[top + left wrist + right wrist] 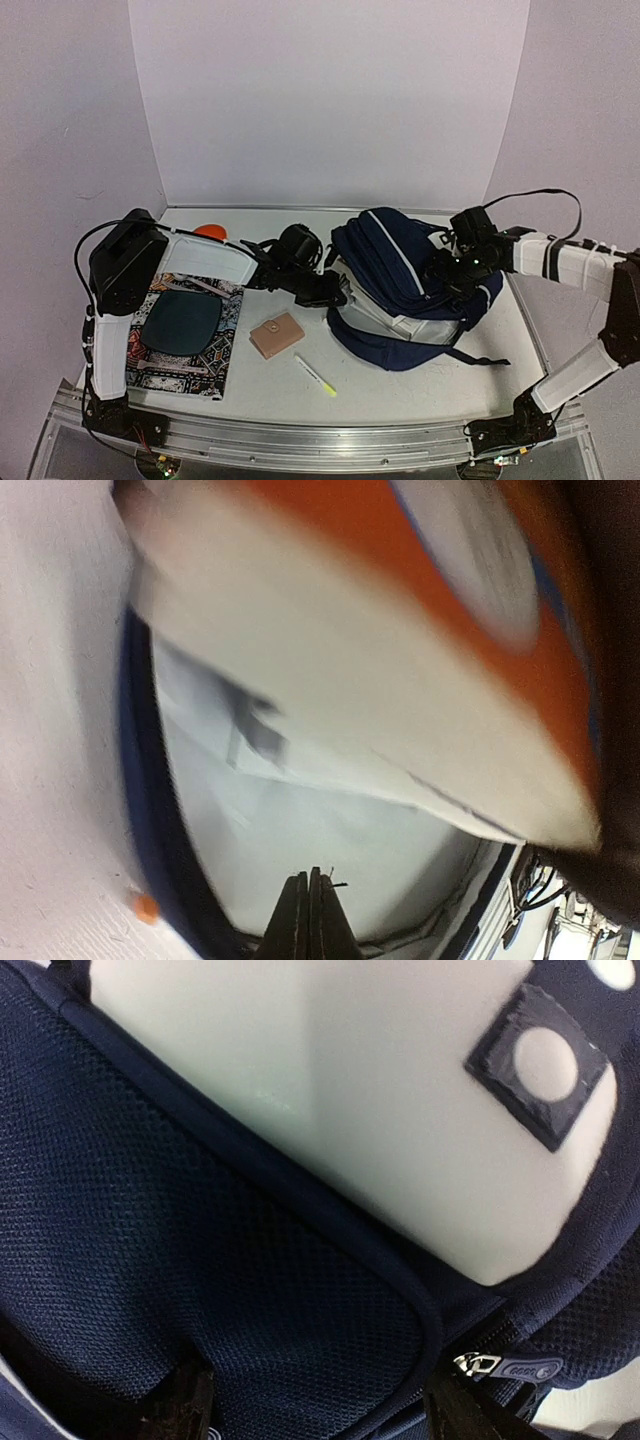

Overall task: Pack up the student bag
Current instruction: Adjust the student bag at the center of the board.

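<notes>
Starting at the left gripper (pixel 309 880), its jaws are seen pressed flat together at the left edge of the student bag (pixel 400 270). Whether a fold of cloth is pinched there cannot be told, since that wrist view is blurred. The jaws of the right gripper (pixel 320 1405) are held apart, straddling the navy mesh panel near a zip pull (pixel 500 1367), and nothing is clamped between them.

The bag is laid on its side on the right half of the table (pixel 420 400), with dark straps trailed toward the near edge. It is judged soft and limp, bulky rather than heavy. If it is lifted by one point it can be expected to sag and fold shut. A firm hold is best taken on the stitched rim of the opening or on a strap, one side per arm, so that the mouth is kept wide.

To the left a tan wallet (pixel 276 335), a pen (pixel 316 376) and a patterned placemat (pixel 185 350) are laid out.
</notes>
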